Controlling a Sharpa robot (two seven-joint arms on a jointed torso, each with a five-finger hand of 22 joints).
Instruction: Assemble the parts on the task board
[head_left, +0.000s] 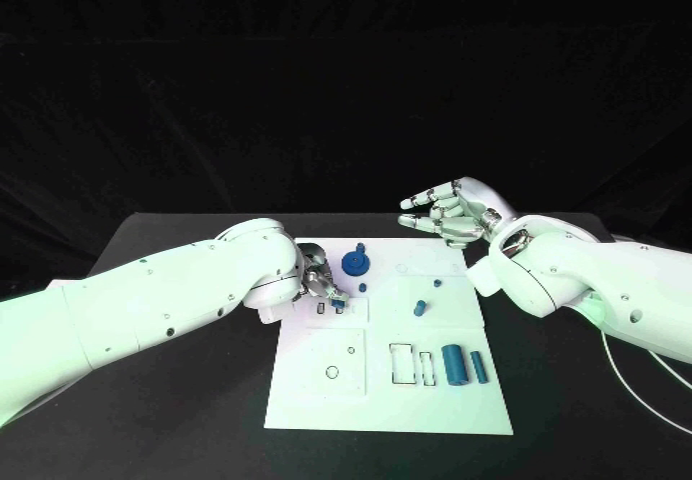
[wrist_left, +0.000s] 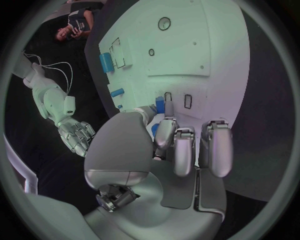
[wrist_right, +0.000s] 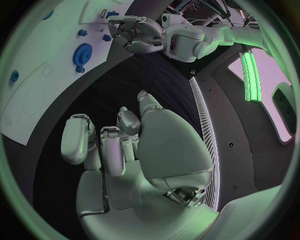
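Note:
The white task board (head_left: 310, 385) lies in the middle of the black table. My left hand (head_left: 320, 280) is low over the board's far left part and pinches a small blue part (wrist_left: 160, 105) between thumb and a finger, right at the small rectangular slots (wrist_left: 187, 101). My right hand (head_left: 454, 212) hangs raised beyond the board's far right corner, its fingers loosely bent and apart, holding nothing. A blue gear (head_left: 358, 263) stands on the board just right of my left hand. Two blue pegs (head_left: 420, 306) stand near the board's middle.
A blue cylinder (head_left: 454, 364) and a thin blue bar (head_left: 477, 367) lie at the board's right side beside outlined rectangular recesses (head_left: 402, 363). Two small round holes (head_left: 333, 372) sit at the near left. Bare black table (head_left: 173, 420) surrounds the board.

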